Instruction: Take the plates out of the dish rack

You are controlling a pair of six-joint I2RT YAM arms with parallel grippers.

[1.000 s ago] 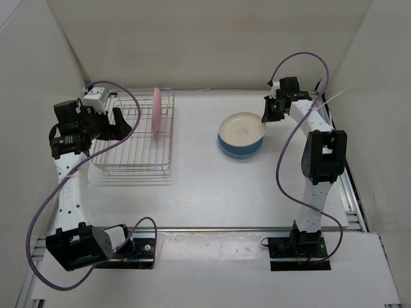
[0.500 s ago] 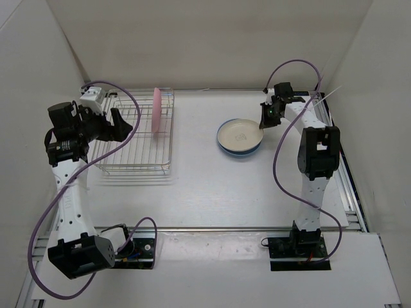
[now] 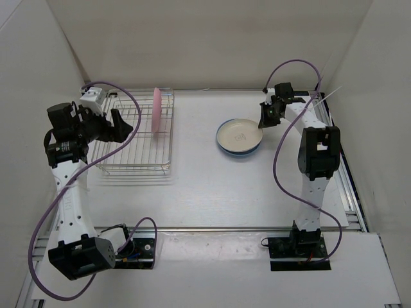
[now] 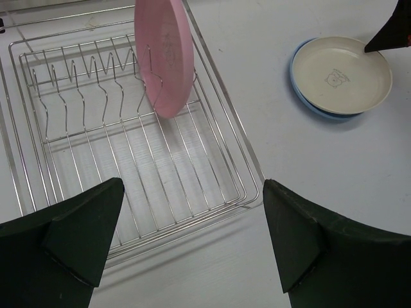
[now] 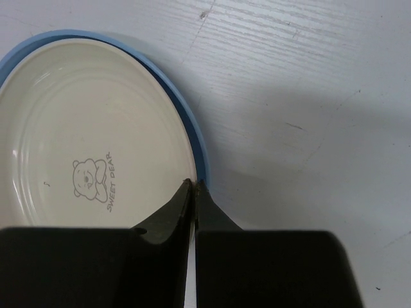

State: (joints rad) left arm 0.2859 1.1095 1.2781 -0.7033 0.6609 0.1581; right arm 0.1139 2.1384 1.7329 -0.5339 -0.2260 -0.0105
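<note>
Near edge of table (image 3: 205, 192): bare between the two arm bases.

Left gripper (image 4: 192, 231): fingers spread wide, holding nothing. It hovers above the dish rack (image 4: 247, 163) and looks down into it.

The dish rack sits on the left side of the table. One plate is left in it: the pink plate (image 4: 166, 54) stands on edge in the wire tines at the far right end, near the side rail.

Right of centre, well apart from the rack, the cream plate (image 5: 83, 128) lies nested in the light blue plate (image 5: 196, 144), both flat on the table. So two are unloaded, by my read, and the pink one is next.

Right gripper (image 5: 192, 189): fingers pressed together, tips right at the far-right rim of the stack. Can't tell whether the cream rim is nipped between them or they only touch it.

Risks:
- If the rim is caught, pulling the right arm away could drag or tilt the cream plate off the blue one.
- The pink plate is upright and thin-edged. An off-centre pinch by the left fingers could tip it over in the tines or let it swing.
- Its rim may snag a wire on the way up and lift or shift the light rack.
- Set down off-centre on the stack, it could slide off.
</note>
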